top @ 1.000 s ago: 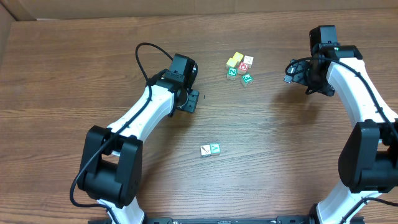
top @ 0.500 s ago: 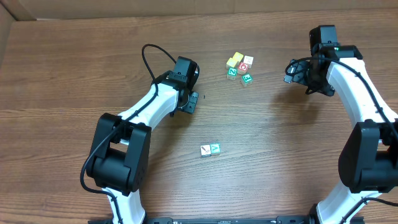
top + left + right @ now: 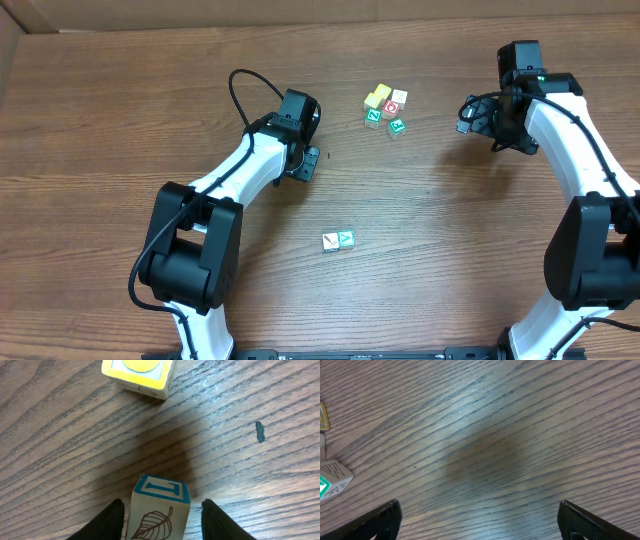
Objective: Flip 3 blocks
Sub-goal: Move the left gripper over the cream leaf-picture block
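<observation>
– Wooden leaf block (image 3: 161, 489), where's it at rn?
– Standing on the table (image 3: 450, 250) between the left gripper (image 3: 162, 506) fingers. Leaf face up, teal-framed letter face on the side. Yellow cube (image 3: 139, 372) sits well apart, further out.
– Claw on it?
– Not yet, imo. Jaws abt half open, narrower than a sec ago and closing in. Sliver of gap on each side, so nothing gripped. Arm's lower links also swung vs a sec ago; wrist barely moved.
– Right gripper (image 3: 479, 507)?
– No change: spread wide, empty, over bare wood, off to the side of the far cluster (image 3: 385, 108).
– Other blocks?
– White block (image 3: 330, 241) & teal block (image 3: 346, 238) touch side by side near mid-table, well apart from both claws.
– Meaning?
– Pinch for a flip looks abt to land. Can't tell how many flips are done.
</observation>
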You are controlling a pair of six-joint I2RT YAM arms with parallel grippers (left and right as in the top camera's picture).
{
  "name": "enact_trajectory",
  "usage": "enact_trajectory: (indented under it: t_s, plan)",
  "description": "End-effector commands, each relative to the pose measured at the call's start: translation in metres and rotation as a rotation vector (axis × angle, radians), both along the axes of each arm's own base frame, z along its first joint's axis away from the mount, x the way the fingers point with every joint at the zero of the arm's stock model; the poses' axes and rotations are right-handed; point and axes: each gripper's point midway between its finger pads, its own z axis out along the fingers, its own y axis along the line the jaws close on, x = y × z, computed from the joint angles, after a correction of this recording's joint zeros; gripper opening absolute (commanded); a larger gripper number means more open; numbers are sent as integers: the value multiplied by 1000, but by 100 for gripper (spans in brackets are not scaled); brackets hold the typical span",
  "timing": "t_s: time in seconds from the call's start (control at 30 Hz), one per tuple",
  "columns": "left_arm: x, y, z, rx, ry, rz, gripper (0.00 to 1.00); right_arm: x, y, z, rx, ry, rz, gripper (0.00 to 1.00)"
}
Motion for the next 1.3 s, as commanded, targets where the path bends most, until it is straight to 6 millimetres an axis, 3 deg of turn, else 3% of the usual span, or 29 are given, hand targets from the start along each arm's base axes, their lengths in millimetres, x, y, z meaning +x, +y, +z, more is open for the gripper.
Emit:
enact_trajectory:
  t_s: [0.0, 0.2, 0.33, 0.47, 0.7, 1.0, 1.27]
  plan:
    - [9, 4, 11, 25, -31, -19, 41, 5, -2, 19, -11, -50, 2, 100]
    - [6, 2, 15, 16, -10, -23, 32, 5, -2, 19, -12, -50, 2, 100]
    - [8, -3, 29, -8, 3, -15, 28, 5, -2, 19, -12, -50, 2, 100]
    - [10, -8, 38, -39, 10, 9, 37, 5, -2, 19, -12, -50, 2, 100]
    - [1, -6, 33, -48, 49, 59, 48, 5, -2, 19, -12, -50, 2, 100]
    - [2, -5, 29, -51, 46, 79, 47, 5, -2, 19, -12, -50, 2, 100]
    - [0, -5, 8, -52, 50, 85, 47, 5, -2, 19, -12, -50, 2, 100]
